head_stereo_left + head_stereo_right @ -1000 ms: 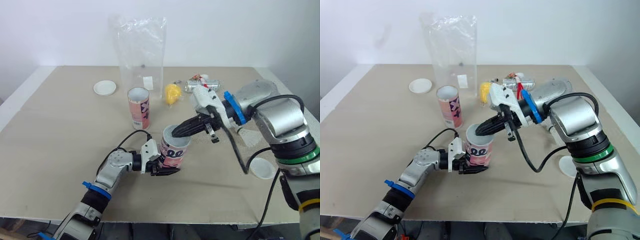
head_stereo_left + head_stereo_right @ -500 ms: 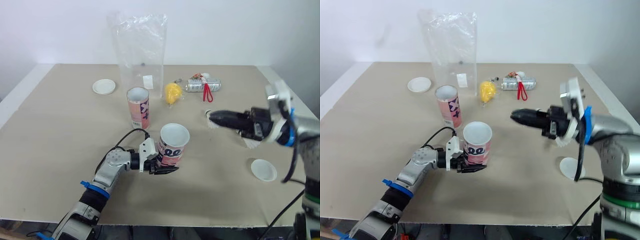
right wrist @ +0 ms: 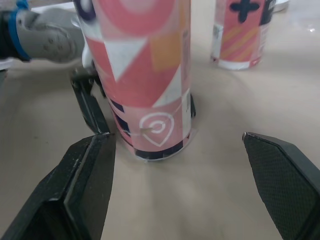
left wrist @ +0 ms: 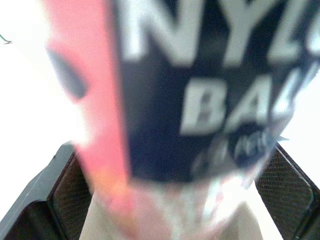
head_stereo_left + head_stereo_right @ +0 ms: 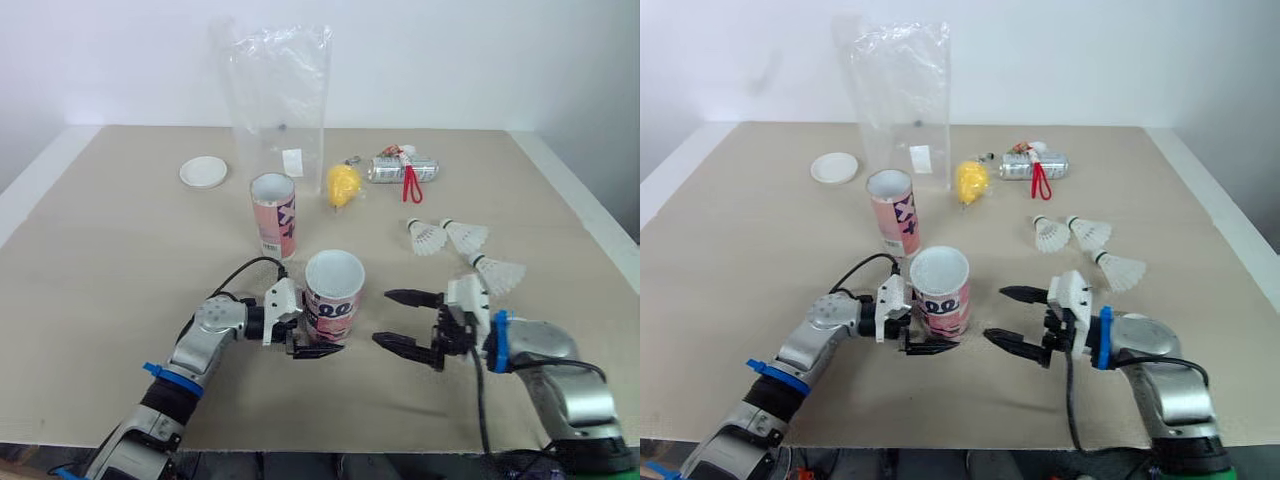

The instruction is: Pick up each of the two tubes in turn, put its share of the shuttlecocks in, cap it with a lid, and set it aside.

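Beige tabletop (image 5: 100, 260), white wall behind, fairly cluttered. At the front middle, the left gripper (image 5: 315, 340) was clamped on the base of the near tube (image 5: 333, 295), which stood upright with its mouth open. The right gripper (image 5: 383, 317) sat low just beside it, fingers spread wide, holding nothing, tips aimed at the tube without touching it. A second tube (image 5: 274, 215) stood behind the first (also uncapped). Three shuttlecocks (image 5: 466, 236) lay clustered off to the right, well apart from both tubes. One white lid (image 5: 203, 172) lay far back left, near a tall clear plastic bag (image 5: 278, 95).
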Tool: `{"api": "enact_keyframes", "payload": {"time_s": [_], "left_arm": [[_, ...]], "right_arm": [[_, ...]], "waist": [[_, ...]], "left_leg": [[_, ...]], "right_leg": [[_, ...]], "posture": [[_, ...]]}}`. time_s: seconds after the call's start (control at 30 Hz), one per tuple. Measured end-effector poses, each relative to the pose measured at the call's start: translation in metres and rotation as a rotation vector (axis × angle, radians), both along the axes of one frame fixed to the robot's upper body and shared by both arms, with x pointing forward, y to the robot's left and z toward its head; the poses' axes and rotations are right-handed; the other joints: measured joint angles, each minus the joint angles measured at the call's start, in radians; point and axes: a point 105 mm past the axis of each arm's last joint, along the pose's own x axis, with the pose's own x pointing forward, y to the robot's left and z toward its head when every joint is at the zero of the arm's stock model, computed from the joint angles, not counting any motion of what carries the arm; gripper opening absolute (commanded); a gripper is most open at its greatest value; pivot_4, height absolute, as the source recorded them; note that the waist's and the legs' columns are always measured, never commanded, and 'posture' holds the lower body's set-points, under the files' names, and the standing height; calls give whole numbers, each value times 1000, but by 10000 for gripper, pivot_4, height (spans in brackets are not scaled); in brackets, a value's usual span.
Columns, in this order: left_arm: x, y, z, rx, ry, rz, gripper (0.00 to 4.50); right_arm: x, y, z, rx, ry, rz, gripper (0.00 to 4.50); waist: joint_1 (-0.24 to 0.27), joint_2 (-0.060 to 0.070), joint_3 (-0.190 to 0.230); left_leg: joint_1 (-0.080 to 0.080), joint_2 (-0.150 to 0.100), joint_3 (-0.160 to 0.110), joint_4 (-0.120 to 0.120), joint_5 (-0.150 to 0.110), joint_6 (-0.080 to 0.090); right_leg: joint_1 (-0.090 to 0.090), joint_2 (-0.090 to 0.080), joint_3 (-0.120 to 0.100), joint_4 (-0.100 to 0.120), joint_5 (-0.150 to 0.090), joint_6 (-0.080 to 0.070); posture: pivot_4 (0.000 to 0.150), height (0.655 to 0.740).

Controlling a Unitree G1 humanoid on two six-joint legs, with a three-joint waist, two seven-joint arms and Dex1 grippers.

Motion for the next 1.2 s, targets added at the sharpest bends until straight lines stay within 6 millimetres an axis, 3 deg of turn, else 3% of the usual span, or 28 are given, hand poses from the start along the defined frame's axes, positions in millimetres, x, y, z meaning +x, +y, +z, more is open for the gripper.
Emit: {"api": "enact_keyframes", "payload": {"time_s": [0.27,0.6,1.2], "left_arm": [[1,8,2,-12,-9,42,45000],[-5,36,1,19,-16,113,45000],[-20,36,8,-16,50,122,45000]], "right_arm": [[7,15,-12,-32,-33,95,43353],[12,29,-23,-53,-44,162,43353],[18,59,-23,0,-53,239,43353]], "waist": [[2,0,1],[3,0,2],[5,0,4]], "left_leg": [[-1,0,-1,0,0,0],[-1,0,-2,-1,0,-1],[-2,0,-3,0,0,-1]], "right_leg": [[0,0,-1,0,1,4],[0,0,-2,0,1,3],[0,0,-2,1,1,3]], "posture": [[1500,7400],[1500,7400],[1500,7400]]}}
